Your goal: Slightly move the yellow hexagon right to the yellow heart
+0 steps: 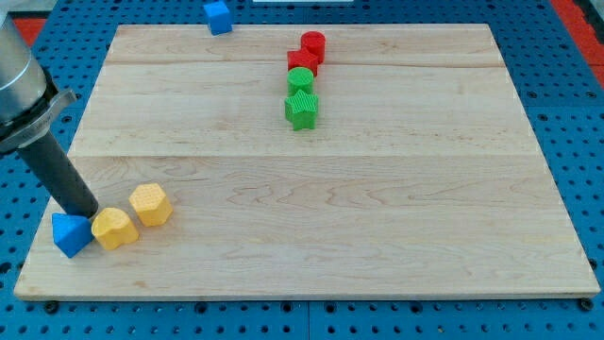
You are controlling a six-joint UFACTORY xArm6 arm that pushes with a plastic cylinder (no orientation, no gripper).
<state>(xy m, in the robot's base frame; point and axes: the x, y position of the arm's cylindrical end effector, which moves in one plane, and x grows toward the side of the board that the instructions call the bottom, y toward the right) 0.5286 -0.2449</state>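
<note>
The yellow hexagon (150,204) lies near the board's lower left corner. The yellow heart (114,228) lies close to it on its lower left side. A blue block (71,233), wedge-like in shape, sits just left of the heart at the board's left edge. My tip (88,213) rests on the board just above the gap between the blue block and the heart, close to both. It is left of the hexagon, with the heart's upper edge between them.
At the view's top centre, a red cylinder (313,44), a second red block (302,62), a green cylinder (300,79) and a green star (301,110) stand in a column. A blue cube (218,16) sits at the wooden board's (377,217) top edge.
</note>
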